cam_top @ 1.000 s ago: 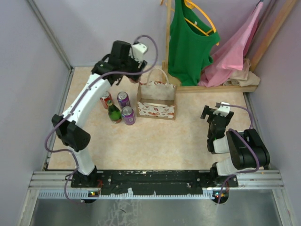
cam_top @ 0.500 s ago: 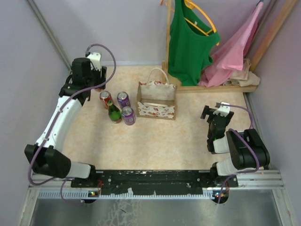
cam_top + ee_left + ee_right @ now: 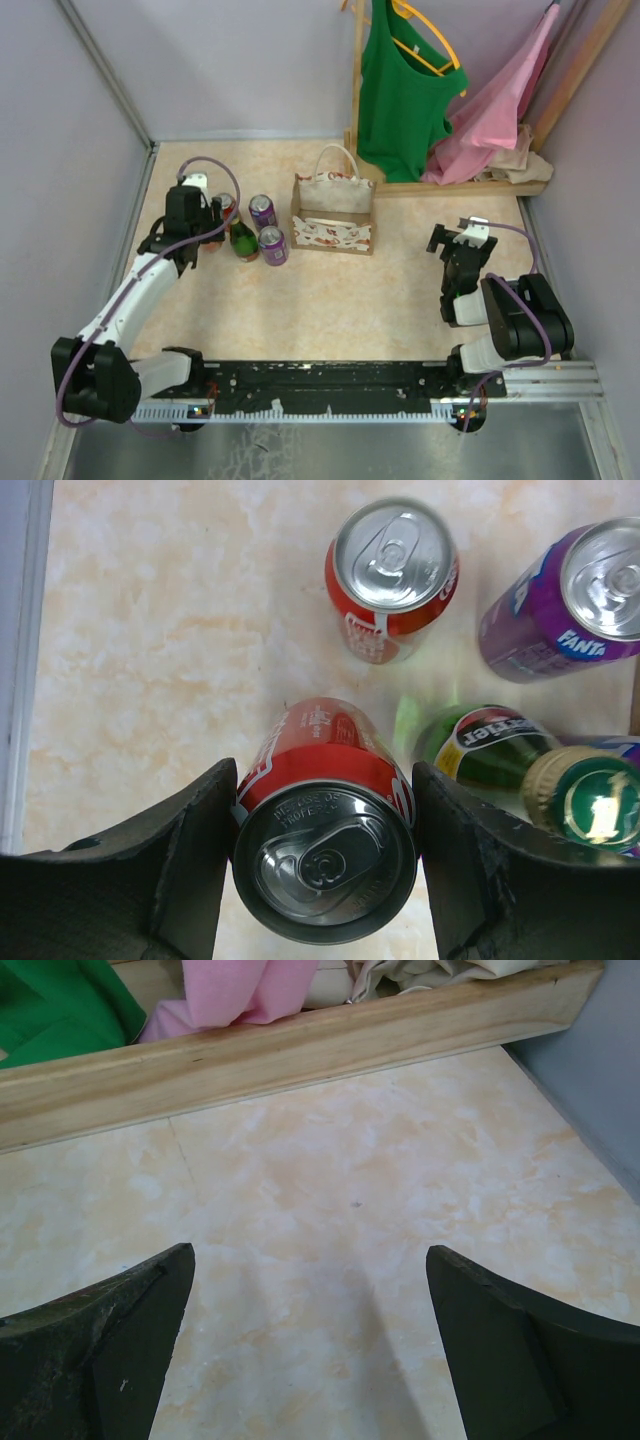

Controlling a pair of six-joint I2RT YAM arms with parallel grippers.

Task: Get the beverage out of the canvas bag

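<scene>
Clamping a red can (image 3: 320,750) between its fingers, the left gripper (image 3: 325,820) sits at the canvas bag's (image 3: 333,215) 9 o'clock, with a green bottle (image 3: 243,242) between them. The right gripper's (image 3: 310,1340) fingers are wide apart at the bag's 4 o'clock.

A: Left wrist view, what's blocked?
B: Near red can (image 3: 325,830): base hidden behind its own top, table (image 3: 150,630) contact unclear. Left end effector (image 3: 325,775) fingers (image 3: 180,870) cut by bottom edge. Fanta can (image 3: 575,595) and green bottle (image 3: 580,795) clipped at right edge. Purple sliver behind bottle, can't identify.
A: Overhead?
B: Near red can hidden under left arm (image 3: 140,285). Canvas bag (image 3: 333,232) interior too small to read.
A: Right wrist?
B: Right end effector (image 3: 308,1255) fingers cut by bottom edge. Green top (image 3: 60,1005) and pink garment (image 3: 240,985) cut by top edge.
</scene>
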